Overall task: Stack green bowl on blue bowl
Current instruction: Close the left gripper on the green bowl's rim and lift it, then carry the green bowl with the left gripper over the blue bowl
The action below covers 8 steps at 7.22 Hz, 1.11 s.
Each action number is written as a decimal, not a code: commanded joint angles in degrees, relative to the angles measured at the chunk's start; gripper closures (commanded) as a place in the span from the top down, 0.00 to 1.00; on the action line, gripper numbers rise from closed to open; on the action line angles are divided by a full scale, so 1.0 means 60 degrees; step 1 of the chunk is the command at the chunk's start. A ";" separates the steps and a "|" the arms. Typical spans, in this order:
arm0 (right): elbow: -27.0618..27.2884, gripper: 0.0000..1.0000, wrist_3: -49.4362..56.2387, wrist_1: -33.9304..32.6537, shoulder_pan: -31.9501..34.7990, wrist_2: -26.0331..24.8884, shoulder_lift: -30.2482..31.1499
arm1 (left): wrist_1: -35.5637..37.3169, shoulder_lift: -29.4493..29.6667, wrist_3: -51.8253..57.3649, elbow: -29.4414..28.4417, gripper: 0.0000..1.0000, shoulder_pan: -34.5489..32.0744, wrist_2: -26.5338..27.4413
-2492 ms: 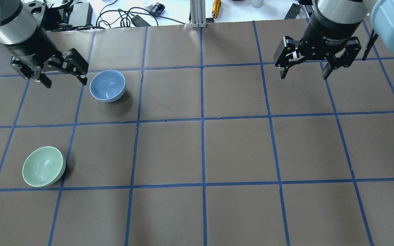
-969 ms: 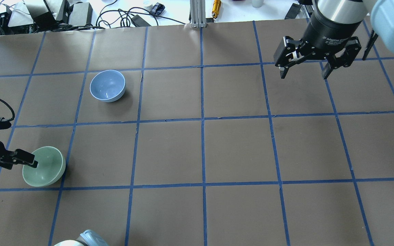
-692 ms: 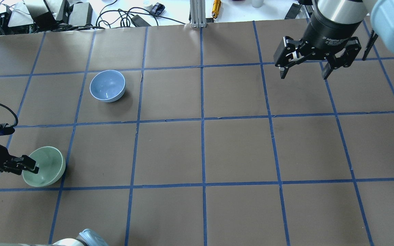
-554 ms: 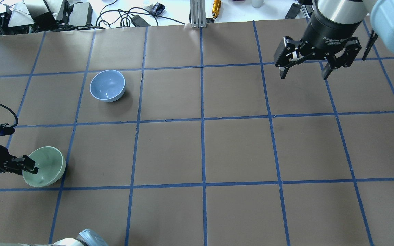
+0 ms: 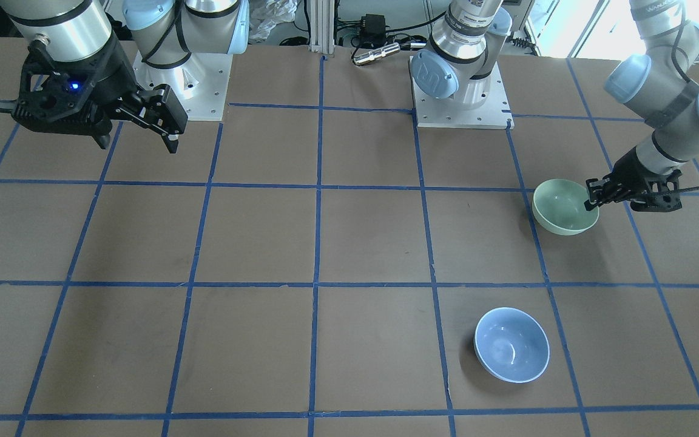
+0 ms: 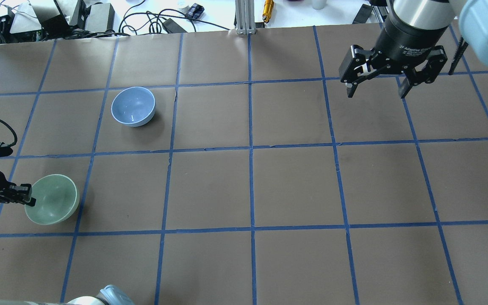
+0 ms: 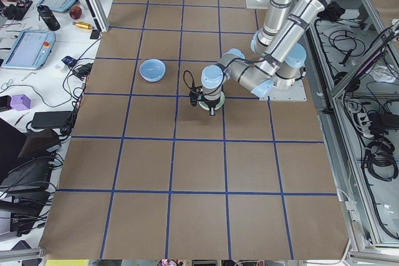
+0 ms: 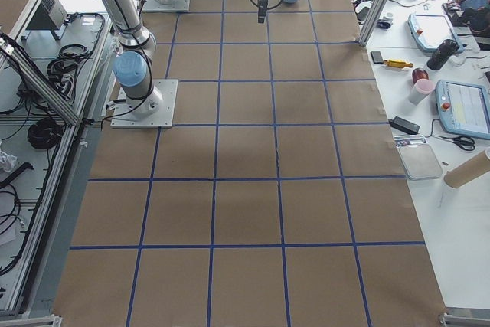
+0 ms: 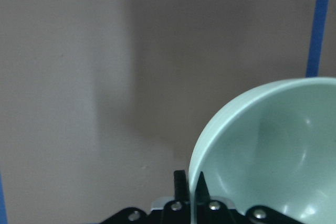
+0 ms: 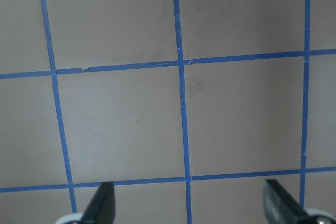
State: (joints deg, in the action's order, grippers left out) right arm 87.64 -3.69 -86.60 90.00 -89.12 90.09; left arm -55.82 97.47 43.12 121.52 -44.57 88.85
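Since the left gripper [image 6: 27, 199] had only the near rim of the green bowl [image 6: 51, 205] pinched, one finger inside and one outside in the wrist view, the grip looked like the weak spot to me. The green bowl was on the left side of the table [image 6: 295, 186], nearer the robot than the blue bowl [image 6: 133, 106] and a bit to its left. I couldn't tell whether it was actually off the table or not. A glossy rim held on just one side could slip, or the bowl could swing down in the fingers. Then it'd arrive tilted and clip the blue bowl's edge, shoving it along instead of nesting. The blue bowl sat upright, well apart, with nothing between the two. Over on the right, the right gripper [image 6: 376, 92] hung wide open and empty above the far squares — no trouble from that side, I'd guess.
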 commanded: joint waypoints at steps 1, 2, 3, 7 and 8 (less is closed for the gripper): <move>-0.0003 1.00 0.0000 -0.0010 0.0000 0.0000 0.0000 | -0.1496 0.0087 -0.1841 -0.1799 0.00 -0.1586 -0.0014; 0.0012 1.00 0.0000 0.0004 0.0000 0.0000 0.0000 | -0.2449 0.0320 -0.2928 -0.2912 0.00 -0.2494 -0.0058; -0.0003 1.00 0.0000 0.0004 0.0000 0.0000 0.0000 | -0.3198 0.0641 -0.3882 -0.3837 0.00 -0.3142 -0.0450; -0.0003 1.00 0.0000 0.0004 0.0000 0.0000 0.0000 | -0.2828 0.2632 -0.5852 -0.5806 0.00 -0.4742 -0.0878; -0.0003 1.00 0.0000 0.0004 0.0000 0.0000 0.0000 | -0.2433 0.2956 -0.6014 -0.5925 0.00 -0.4904 -0.0878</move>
State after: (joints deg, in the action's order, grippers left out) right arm 87.63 -3.69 -86.58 90.00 -89.12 90.09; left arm -72.71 112.33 8.92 87.69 -72.21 83.77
